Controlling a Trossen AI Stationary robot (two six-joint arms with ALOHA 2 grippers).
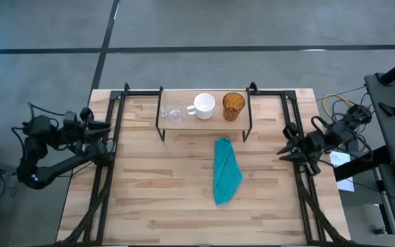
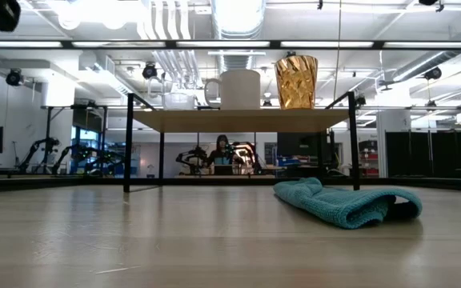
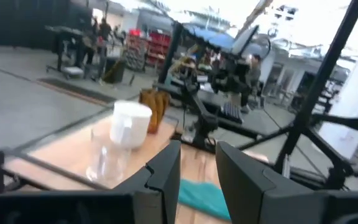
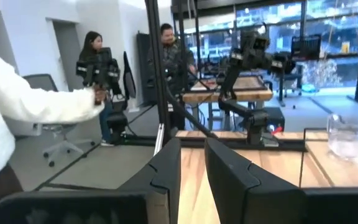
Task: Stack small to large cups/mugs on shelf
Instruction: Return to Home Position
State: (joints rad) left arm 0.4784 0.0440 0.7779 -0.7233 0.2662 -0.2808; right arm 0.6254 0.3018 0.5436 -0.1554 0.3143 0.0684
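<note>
The shelf (image 1: 204, 121) stands at the table's far middle on thin black legs. On its board three vessels stand upright in a row by their bases, side by side: a small clear glass (image 1: 173, 112) on the left, a white mug (image 1: 204, 105) in the middle, an amber cup (image 1: 233, 105) on the right. The low view shows the glass (image 2: 178, 100), mug (image 2: 238, 88) and amber cup (image 2: 296, 81) on the board (image 2: 238, 120). My left gripper (image 1: 108, 134) hangs at the table's left edge, my right gripper (image 1: 284, 147) at the right edge. Both point level, fingers slightly apart, nothing between them.
A crumpled teal cloth (image 1: 226, 171) lies on the tabletop near the middle, in front of the shelf. Black frame rails (image 1: 105, 178) run along the table's left and right sides. People stand in the room beyond; a white sleeve (image 4: 17, 106) shows in the right wrist view.
</note>
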